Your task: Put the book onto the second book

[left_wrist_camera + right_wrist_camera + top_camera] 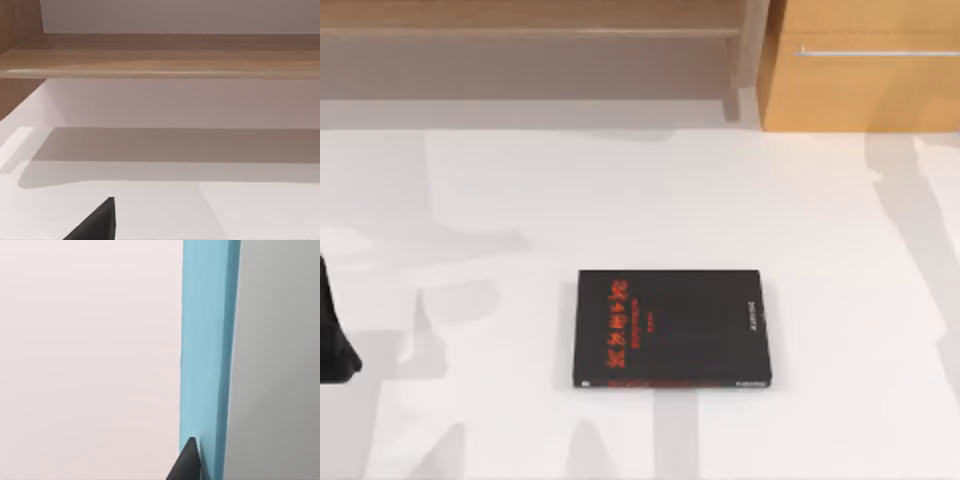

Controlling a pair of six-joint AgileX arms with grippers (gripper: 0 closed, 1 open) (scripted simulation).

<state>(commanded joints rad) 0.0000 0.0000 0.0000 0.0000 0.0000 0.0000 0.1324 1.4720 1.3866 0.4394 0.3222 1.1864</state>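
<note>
**Q:** Black book first, since it is lying closest under the top camera. Where is it sitting?

**R:** Flat on the white table [500, 200], the second book [672, 329] is lying with its cover up, red lettering running near its left edge and a red strip showing along its near edge. Beyond the second book, at the far side, a wooden shelf [530, 30] is standing, with an orange cabinet [865, 90] to the shelf's right. Well to the left of the second book, at the picture's edge, a dark part of the left arm [332, 345] is resting, parked.

**Q:** And the left wrist view?

**R:** One dark fingertip of the left gripper [95, 222] is showing above the white tabletop, facing the wooden shelf board [160, 55]. Whether those fingers are spread or pressed together, I cannot tell.

**Q:** The right wrist view?

**R:** Here the book [207, 350] is appearing as a long light-blue band against pale surfaces. A dark fingertip of the right gripper [187, 462] is lying right against the book's blue face. Whether the pincer is pinching it or merely touching, I cannot tell, and how far the book is from the second book is not something I can tell either.
</note>
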